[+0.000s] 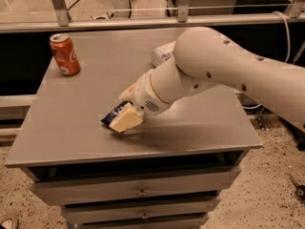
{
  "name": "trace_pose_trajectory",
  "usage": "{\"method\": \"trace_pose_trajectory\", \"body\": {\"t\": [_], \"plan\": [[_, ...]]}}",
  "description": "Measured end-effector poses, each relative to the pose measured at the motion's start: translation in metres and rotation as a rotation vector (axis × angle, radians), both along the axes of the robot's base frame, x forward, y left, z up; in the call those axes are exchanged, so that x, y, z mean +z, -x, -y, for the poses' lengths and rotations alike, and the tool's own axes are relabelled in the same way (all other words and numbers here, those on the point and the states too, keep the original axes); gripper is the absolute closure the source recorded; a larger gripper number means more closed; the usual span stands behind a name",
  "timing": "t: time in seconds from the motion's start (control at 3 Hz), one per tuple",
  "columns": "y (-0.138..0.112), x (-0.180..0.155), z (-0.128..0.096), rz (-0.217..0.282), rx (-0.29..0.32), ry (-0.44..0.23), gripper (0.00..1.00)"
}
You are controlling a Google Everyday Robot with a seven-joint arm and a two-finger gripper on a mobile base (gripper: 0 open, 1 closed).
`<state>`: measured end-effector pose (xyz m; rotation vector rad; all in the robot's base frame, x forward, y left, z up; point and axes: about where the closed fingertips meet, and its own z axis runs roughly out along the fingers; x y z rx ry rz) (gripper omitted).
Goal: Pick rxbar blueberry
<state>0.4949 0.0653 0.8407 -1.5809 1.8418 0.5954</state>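
The rxbar blueberry [111, 114], a flat dark navy bar with white lettering, is at the front middle of the grey table [71, 128]. My gripper [125, 118] is on it, its cream fingers [127, 120] closed over the bar's right part. Only the bar's left end shows, sticking out to the left just above the tabletop. The rest of the bar is hidden by the fingers and the wrist.
A red soda can [65, 55] stands upright at the table's back left. A clear white-labelled bottle [163, 54] lies at the back, mostly hidden behind my arm. Drawers [138, 192] sit below the front edge. A metal rail runs behind the table.
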Motion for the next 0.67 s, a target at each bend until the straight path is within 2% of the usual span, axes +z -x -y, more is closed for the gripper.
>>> {"method": "trace_pose_trajectory", "body": {"t": [0.33, 0.67], "plan": [[0.001, 0.026, 0.006, 0.017, 0.005, -0.033, 1.0], [0.002, 0.045, 0.01, 0.041, 0.009, -0.063, 1.0]]}}
